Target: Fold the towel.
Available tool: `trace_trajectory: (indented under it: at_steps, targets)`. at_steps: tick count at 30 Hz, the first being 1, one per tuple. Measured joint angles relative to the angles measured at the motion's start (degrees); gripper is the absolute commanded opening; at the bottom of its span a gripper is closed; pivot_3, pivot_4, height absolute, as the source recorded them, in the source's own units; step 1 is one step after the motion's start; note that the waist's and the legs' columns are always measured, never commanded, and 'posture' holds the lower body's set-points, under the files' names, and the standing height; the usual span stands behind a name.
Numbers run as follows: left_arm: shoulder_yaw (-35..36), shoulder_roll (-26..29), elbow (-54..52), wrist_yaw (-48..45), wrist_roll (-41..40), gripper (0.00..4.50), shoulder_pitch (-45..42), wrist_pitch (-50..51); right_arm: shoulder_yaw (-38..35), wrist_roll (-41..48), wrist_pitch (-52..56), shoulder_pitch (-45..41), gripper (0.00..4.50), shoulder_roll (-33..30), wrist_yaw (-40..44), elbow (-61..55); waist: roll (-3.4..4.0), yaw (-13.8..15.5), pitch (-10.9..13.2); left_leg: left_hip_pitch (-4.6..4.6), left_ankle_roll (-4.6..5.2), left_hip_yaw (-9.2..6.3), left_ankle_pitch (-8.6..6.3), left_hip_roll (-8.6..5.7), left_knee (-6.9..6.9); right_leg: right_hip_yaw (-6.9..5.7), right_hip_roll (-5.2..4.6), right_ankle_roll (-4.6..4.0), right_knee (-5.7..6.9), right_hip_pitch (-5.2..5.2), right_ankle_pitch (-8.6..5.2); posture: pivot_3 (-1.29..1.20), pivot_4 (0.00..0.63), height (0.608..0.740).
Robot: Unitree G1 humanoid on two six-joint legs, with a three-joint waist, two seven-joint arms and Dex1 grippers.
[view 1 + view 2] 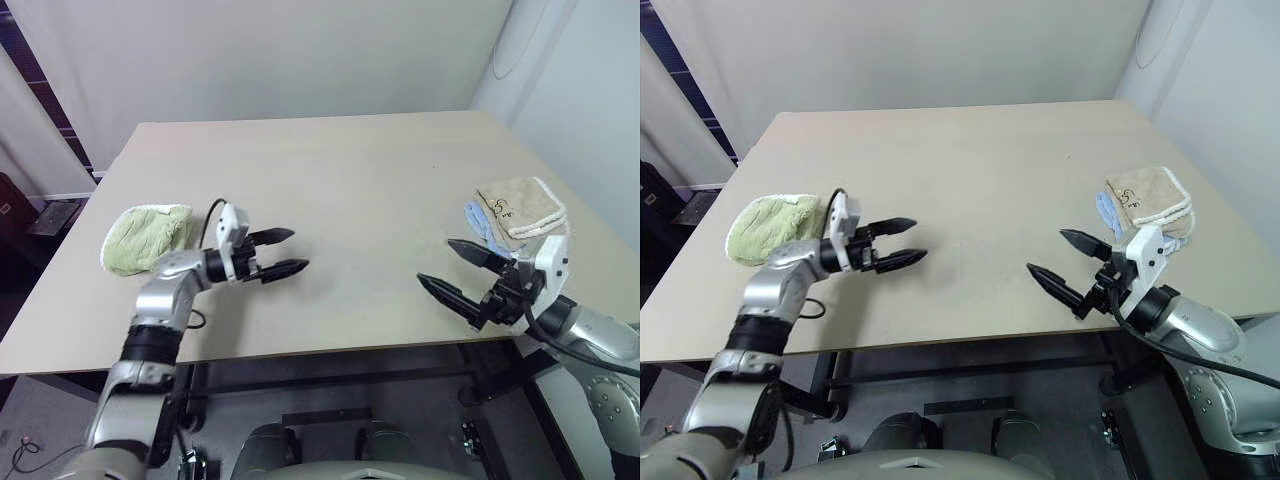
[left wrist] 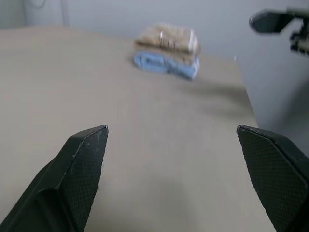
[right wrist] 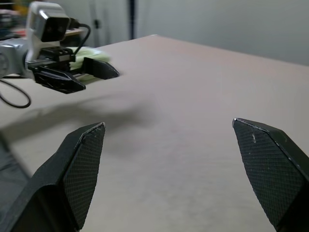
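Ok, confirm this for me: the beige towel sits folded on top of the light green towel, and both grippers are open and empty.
One thing is wrong: the beige towel sits folded on the light blue towel, not the green one. The left wrist view shows the stack plainly. The light green towel lies apart, on the table's other side. The rest holds: the left gripper and right gripper are open and empty.
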Motion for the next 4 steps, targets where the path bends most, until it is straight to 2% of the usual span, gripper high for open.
trace_trajectory:
  at_steps: [4]
  targets:
    - [2.23, 4.16, -9.12, 1.56, -1.61, 4.5, 7.04, 2.2, 0.96, -0.23, 0.02, -1.8, 4.43, -0.41, 2.89, 2.56, -0.05, 0.07, 0.03, 0.08, -0.2, 0.01, -0.11, -0.01, 0.07, -0.03, -0.27, -0.01, -0.03, -0.07, 0.01, 0.0, 0.0, 0.74]
